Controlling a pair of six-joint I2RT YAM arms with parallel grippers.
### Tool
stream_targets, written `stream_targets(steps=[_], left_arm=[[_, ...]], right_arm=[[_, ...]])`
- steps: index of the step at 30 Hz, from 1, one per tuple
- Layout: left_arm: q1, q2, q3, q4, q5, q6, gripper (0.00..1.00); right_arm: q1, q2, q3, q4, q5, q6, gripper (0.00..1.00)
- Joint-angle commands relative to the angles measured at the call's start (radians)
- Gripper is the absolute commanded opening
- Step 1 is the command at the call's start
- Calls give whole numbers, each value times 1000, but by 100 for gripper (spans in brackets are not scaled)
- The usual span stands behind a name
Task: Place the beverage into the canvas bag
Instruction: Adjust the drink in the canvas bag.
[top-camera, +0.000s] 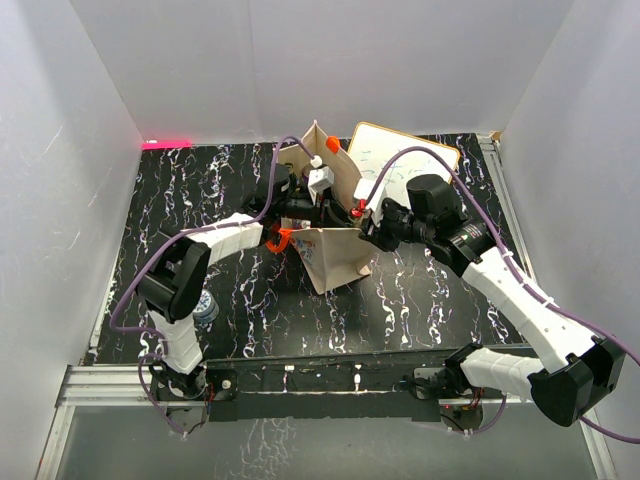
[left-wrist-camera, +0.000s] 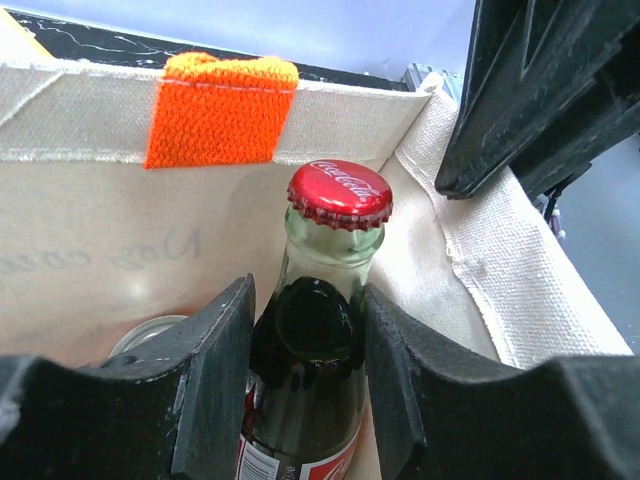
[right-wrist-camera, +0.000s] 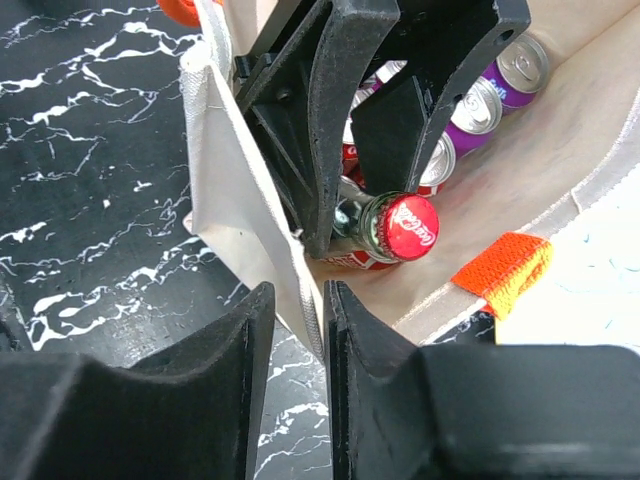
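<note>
The beverage (left-wrist-camera: 305, 340) is a glass cola bottle with a red cap (right-wrist-camera: 405, 227). It stands inside the canvas bag (top-camera: 335, 255), a beige tote with an orange strap patch (left-wrist-camera: 220, 110) on its rim. My left gripper (left-wrist-camera: 308, 300) reaches nearly level into the bag and is shut on the bottle's shoulder, one finger on each side. My right gripper (right-wrist-camera: 298, 300) straddles the bag's near rim (right-wrist-camera: 240, 190). Its jaws stand slightly apart, with the cloth against the right finger and a gap on the other side. In the top view both grippers meet over the bag's mouth.
Several drink cans (right-wrist-camera: 490, 90) lie in the bag beside the bottle, and one can top (left-wrist-camera: 150, 335) shows left of my left finger. A white board (top-camera: 405, 160) lies behind the bag. A small bottle (top-camera: 205, 308) stands by the left arm's base.
</note>
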Motion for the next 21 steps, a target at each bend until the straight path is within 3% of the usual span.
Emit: stream_targets(steps=[1,10,21], left_arm=[[10,-102,-24,82,18,57,0],[11,-106,-46,74,27,95,0],[10,-124,-45,-5,27,184,0]], right_arm=[[-3,-28,23,-14,-35,55,32],[-4,2,100,39,-11,214,50],[-10,122,251,122,110,381,53]])
